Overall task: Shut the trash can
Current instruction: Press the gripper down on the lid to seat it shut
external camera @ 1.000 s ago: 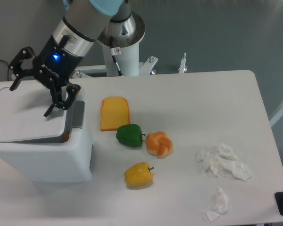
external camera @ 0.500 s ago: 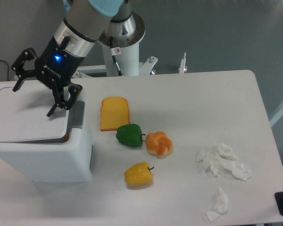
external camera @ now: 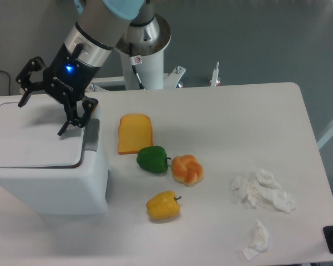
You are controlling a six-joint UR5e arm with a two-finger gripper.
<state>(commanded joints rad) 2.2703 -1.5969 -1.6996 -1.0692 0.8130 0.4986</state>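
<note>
The trash can (external camera: 44, 177) sits at the far left of the worktop (external camera: 238, 127). It is a big white box, much bigger than the food beside it. Its flat lid (external camera: 36, 141) lies level on top and looks all the way down, or very close to it. I see a thin dark gap along its front edge. The grey latch (external camera: 91, 134) is on the side of the lid that faces the food.

The gripper (external camera: 41, 115) hangs right above the lid, toward its back part. Its fingers (external camera: 71, 117) are spread wide apart and they pinch nothing. The lid lies straight below them. I cannot tell if the tips touch the lid or float just over it. The lid's long side runs left to right, and the fingers spread out along that same way.

So the job looks almost done. If the lid needs one more push, the push should go straight down.

To the right of the trash can lie a yellow slice of bread (external camera: 135, 133), a green pepper (external camera: 152, 159), an orange bun (external camera: 187, 169) and a yellow pepper (external camera: 164, 205). Far to the right are crumpled white tissues (external camera: 263, 190).
</note>
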